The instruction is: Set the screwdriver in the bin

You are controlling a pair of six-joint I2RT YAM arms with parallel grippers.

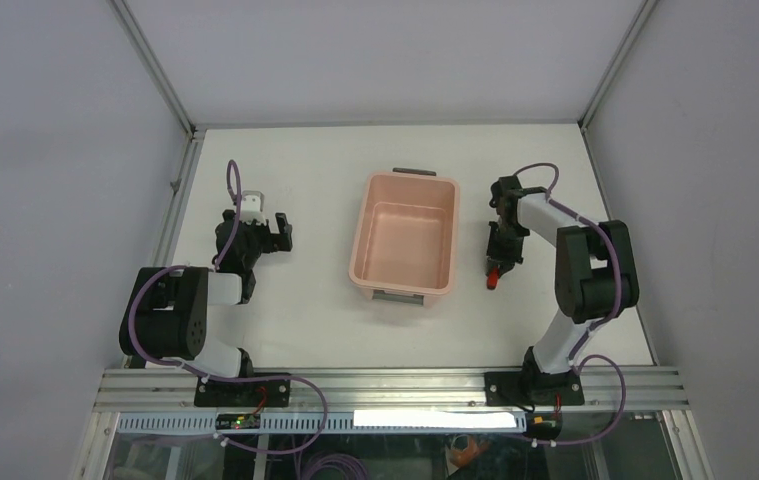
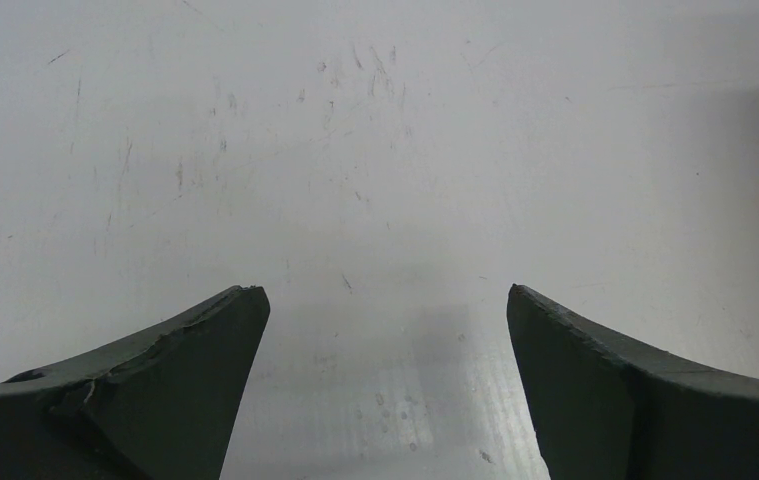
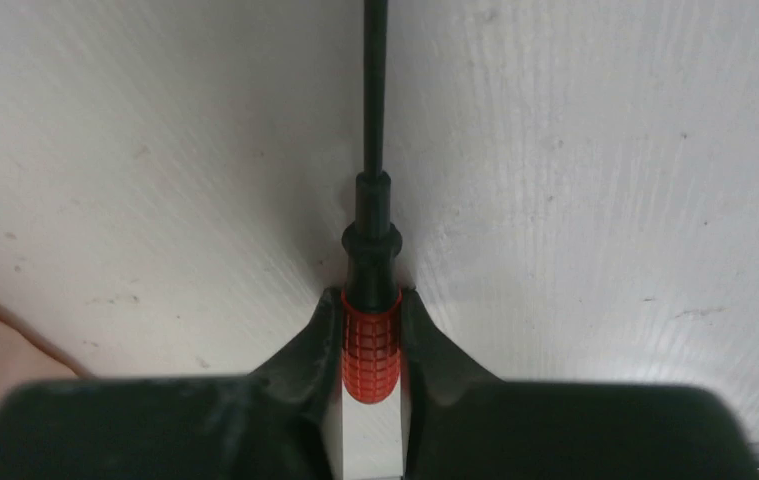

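- Currently, right gripper (image 3: 371, 312): you have it pinching the screwdriver (image 3: 372, 215) by its red handle, one finger pressed against each side.
- Axis of the screwdriver: the black shaft runs straight out ahead of the fingers, in line with the gripper. From above you see only the red handle past the fingertips, on the side toward the near edge of the counter (image 1: 295, 320). You cannot tell whether the tool is lifted clear of the surface.
- Place of the screwdriver: right half of the counter, just beside the right long wall of the bin (image 1: 403, 240) and outside it.
- Container, bin: mid-counter, long axis running from far edge to near edge, a dark handle at each short end. Contents: nothing.
- Deciding relation: the bin lies directly to the left of your right gripper and close by. Judged next move: raise, carry left over the rim, release.
- Spare, left gripper (image 1: 273, 235): fingers spread wide, holding nothing, over bare counter toward the left edge, well apart from the tool.
- Nearer arm: the right, which has the tool in hand.
- Hazard, judged: a low carry could catch the shaft on the rim.
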